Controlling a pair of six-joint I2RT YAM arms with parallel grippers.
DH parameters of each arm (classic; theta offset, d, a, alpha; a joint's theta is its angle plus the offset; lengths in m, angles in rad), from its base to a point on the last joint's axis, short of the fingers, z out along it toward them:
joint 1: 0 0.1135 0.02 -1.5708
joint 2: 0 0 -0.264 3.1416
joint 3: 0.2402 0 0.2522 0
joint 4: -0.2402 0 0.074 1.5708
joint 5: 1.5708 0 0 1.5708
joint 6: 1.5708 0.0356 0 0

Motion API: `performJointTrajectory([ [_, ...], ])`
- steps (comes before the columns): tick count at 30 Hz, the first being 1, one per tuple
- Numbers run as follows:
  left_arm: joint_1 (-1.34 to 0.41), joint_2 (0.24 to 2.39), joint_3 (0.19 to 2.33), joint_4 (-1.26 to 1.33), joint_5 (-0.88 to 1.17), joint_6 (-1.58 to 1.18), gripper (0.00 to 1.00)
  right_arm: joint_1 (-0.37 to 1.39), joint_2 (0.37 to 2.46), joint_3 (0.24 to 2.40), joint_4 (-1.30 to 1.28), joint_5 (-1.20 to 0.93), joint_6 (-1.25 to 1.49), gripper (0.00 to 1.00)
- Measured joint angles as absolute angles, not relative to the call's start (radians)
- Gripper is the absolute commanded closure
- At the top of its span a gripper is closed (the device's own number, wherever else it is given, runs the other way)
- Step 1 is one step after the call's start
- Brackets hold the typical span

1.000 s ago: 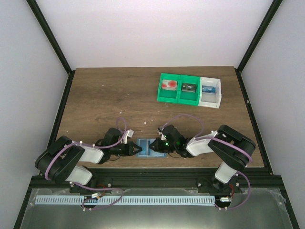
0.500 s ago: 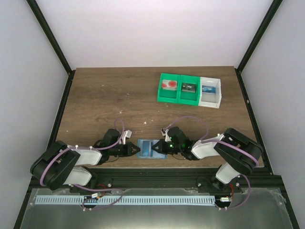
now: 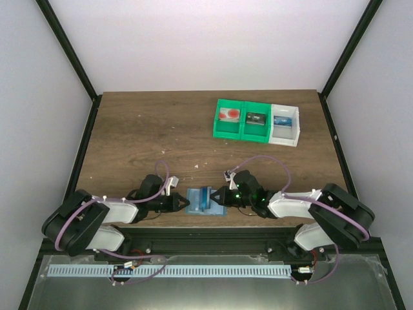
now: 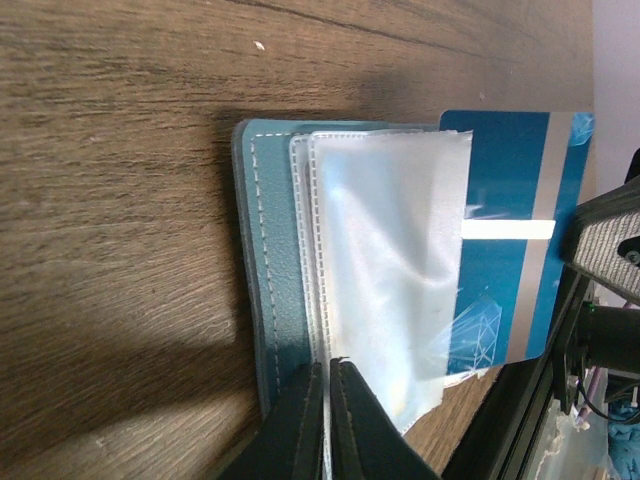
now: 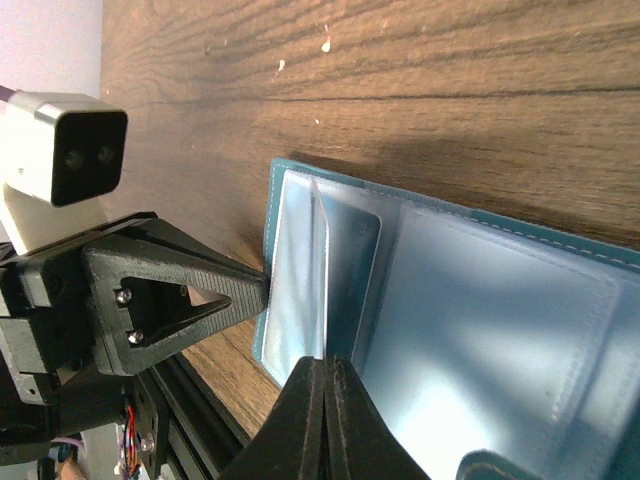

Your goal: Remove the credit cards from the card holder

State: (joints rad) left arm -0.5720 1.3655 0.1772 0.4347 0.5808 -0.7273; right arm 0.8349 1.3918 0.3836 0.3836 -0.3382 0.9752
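Observation:
The light-blue card holder (image 3: 197, 201) lies open near the table's front edge, between my two grippers. In the left wrist view its stitched cover (image 4: 275, 260) carries a clear plastic sleeve (image 4: 385, 250). A blue credit card (image 4: 510, 250) with a silver stripe sticks out of the sleeve's far side. My left gripper (image 4: 328, 362) is shut on the near edge of the sleeve. My right gripper (image 5: 323, 360) is shut on the card (image 5: 355, 260), seen nearly edge-on over the holder's left panel (image 5: 290, 260). The other panel (image 5: 500, 330) lies flat.
At the back right stand two joined green bins (image 3: 242, 121) and a white bin (image 3: 286, 124), each holding a card: reddish, dark and blue. The black frame rail (image 3: 206, 242) runs just in front of the card holder.
The right arm has drawn back to the right, and its gripper has slid the blue card partly out of the sleeve. The left gripper has stayed at the holder's left edge.

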Motion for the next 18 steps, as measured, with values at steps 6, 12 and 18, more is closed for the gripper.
performJointTrajectory([
  [6,-0.572,1.302,0.192,0.361,0.567,-0.719,0.75,0.833,1.32,0.384,0.297,-0.302,0.949,1.0],
  [12,-0.572,1.164,0.268,0.26,0.553,-0.724,0.67,0.833,1.245,0.392,0.199,-0.252,0.895,0.99],
  [18,-0.575,0.953,0.308,0.236,0.524,-0.611,0.62,0.829,1.161,0.45,0.108,-0.245,0.917,1.0],
])
